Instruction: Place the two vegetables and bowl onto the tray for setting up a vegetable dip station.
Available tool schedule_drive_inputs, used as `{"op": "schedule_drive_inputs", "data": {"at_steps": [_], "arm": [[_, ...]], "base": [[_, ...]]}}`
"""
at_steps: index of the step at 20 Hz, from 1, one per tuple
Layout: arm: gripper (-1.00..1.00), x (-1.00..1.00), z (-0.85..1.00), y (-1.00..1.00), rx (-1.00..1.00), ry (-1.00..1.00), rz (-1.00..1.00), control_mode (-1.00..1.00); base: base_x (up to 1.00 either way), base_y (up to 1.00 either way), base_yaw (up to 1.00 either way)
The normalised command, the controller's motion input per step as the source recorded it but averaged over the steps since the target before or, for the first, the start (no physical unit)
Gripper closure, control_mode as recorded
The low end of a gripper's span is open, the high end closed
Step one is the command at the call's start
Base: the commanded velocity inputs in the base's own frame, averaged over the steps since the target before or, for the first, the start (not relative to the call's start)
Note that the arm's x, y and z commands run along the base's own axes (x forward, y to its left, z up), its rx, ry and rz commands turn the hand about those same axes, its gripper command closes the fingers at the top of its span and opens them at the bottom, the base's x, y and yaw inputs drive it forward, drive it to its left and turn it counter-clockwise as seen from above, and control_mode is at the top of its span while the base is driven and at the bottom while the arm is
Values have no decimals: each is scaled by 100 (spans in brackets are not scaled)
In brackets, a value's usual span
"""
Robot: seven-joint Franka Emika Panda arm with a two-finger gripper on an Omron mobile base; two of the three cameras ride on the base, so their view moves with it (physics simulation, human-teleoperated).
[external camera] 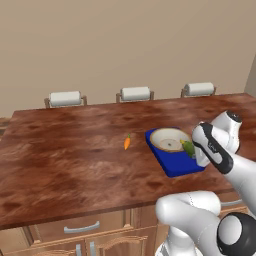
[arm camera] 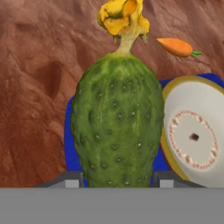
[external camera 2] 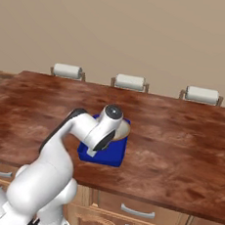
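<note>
— Two vegetables showing, right? What are they like?

— Yes, two. One cucumber (arm camera: 116, 127), dark green, plump, elongated and pimpled with pale dots, is carrying a crumpled yellow blossom on a pale stem. One carrot (external camera: 127, 143), tiny, smooth, orange and tapered with a green top, is lying on the wood just beside the tray's far-left edge.

— And that tray?

— One tray (external camera: 172, 166), flat, deep blue, rectangular, is sitting on the glossy reddish-brown wooden table (external camera: 70, 155). One bowl (external camera: 167, 139), round, shallow, cream-white with a tan-gold rim and a dotted ring inside, is resting on the tray's far half.

— What is the tool doing?

— One gripper (arm camera: 116, 181) is pinching the cucumber, a dark finger pad at each side, holding it over the tray just beside the bowl.

— Anything beyond the tray?

— Three chairs (external camera: 136, 93) with white padded backrests are lining the table's far edge.
</note>
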Motion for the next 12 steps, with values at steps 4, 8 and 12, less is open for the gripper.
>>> {"op": "schedule_drive_inputs", "data": {"at_steps": [4,8,12], "arm": [[100,10,-7,0,3,0,0,-100],[100,11,-10,0,3,0,0,-100],[100,10,-9,0,2,0,0,-100]], "base": [[0,0,0],[0,0,0],[0,0,0]]}}
